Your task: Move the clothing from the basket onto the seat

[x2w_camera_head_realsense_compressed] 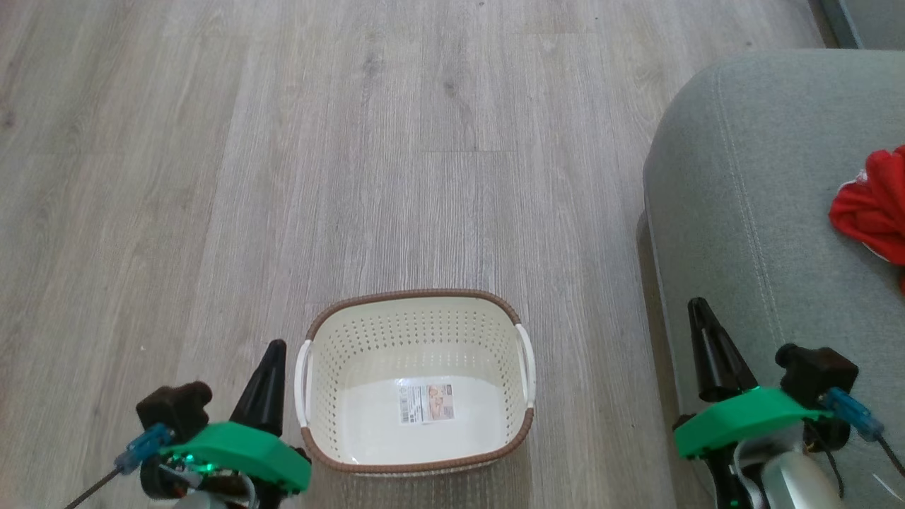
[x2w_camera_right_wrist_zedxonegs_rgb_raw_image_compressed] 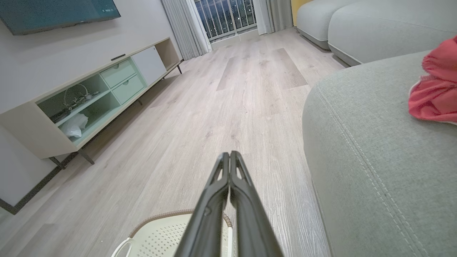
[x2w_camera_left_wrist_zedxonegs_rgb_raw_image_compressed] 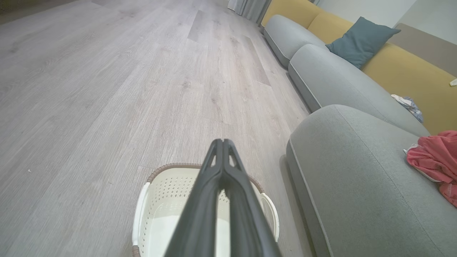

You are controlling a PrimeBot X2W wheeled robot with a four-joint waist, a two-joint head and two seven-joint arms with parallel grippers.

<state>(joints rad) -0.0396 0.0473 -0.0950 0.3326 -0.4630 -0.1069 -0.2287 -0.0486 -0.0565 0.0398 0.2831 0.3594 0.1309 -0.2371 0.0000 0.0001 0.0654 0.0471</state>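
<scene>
From here I see the pale wood-plank floor (x2w_camera_head_realsense_compressed: 424,141) carrying the cream basket (x2w_camera_head_realsense_compressed: 417,293), which stands upright with a label (x2w_camera_head_realsense_compressed: 426,403) on its base. To the basket's right the grey-green seat (x2w_camera_head_realsense_compressed: 742,177) also rests on the floor, apart from the basket. The red clothing (x2w_camera_head_realsense_compressed: 873,205) lies bunched on the seat's top. On the next cushion (x2w_camera_left_wrist_zedxonegs_rgb_raw_image_compressed: 342,82) along lies a small pale cloth (x2w_camera_left_wrist_zedxonegs_rgb_raw_image_compressed: 407,103), possibly patterned.

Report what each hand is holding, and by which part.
Nothing is held. The left hand and right hand are both shut and empty; the clothing lies on the seat, and the basket is empty.
</scene>
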